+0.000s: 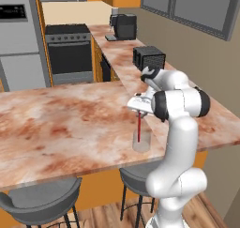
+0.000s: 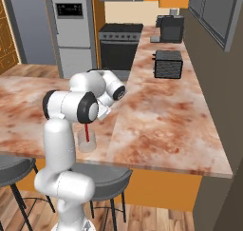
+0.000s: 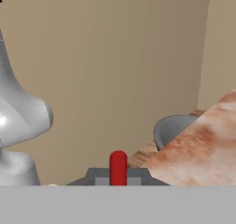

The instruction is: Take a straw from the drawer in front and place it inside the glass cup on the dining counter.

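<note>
We hold the straw (image 1: 139,127) upright so its lower end drops straight into the cup (image 1: 141,142), which stands near the front edge of the counter (image 1: 61,124). Our gripper (image 1: 139,110), directly above the cup, is pinched tight on the straw's top, its red end showing between the fingers. The arm rises from the base, folds at the elbow and reaches back over the counter edge.
</note>
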